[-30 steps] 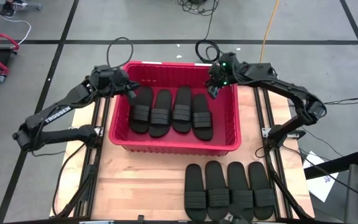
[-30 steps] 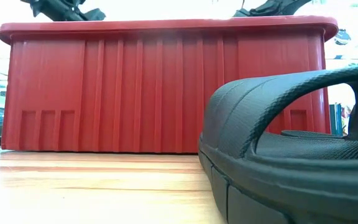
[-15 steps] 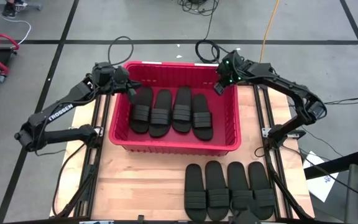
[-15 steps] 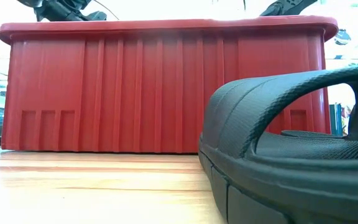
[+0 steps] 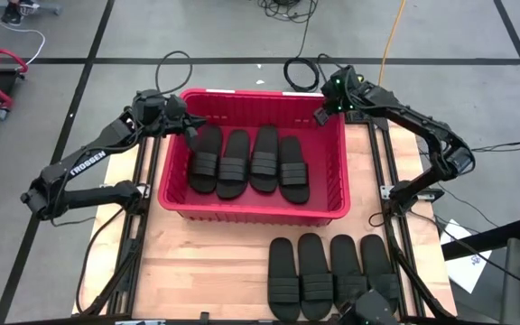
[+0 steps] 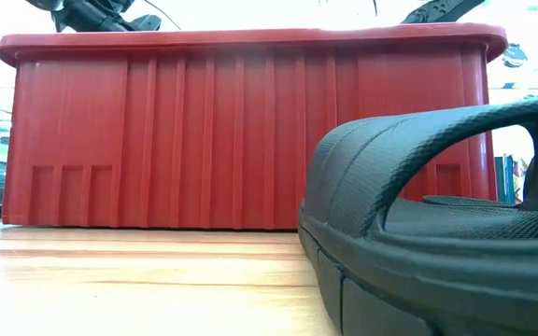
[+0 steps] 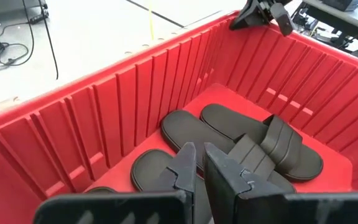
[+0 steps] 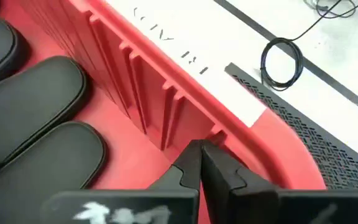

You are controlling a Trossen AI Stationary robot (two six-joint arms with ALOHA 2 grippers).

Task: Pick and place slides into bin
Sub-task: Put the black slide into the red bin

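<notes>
Slides [image 5: 250,162]: from above, four lie side by side in the bin [image 5: 253,209], four more [image 5: 332,275] on the worktop [image 5: 206,262] before it. My left pincer [image 5: 190,127] hangs over the bin's far-left corner, my right pincer [image 5: 320,116] over the far-right corner. Through my left wrist, fingers [image 7: 182,168] nearly together above the slides [image 7: 247,140], empty. Through my right wrist, fingers [image 8: 188,163] together above the bin's wall [image 8: 166,93], slides [image 8: 36,106] beside them.

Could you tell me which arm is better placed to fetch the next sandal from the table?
Probably the right. The four sandals on the table lie on the right arm's side, and its shut, empty gripper hangs at the bin's far right corner. The left gripper is farther away.
</notes>
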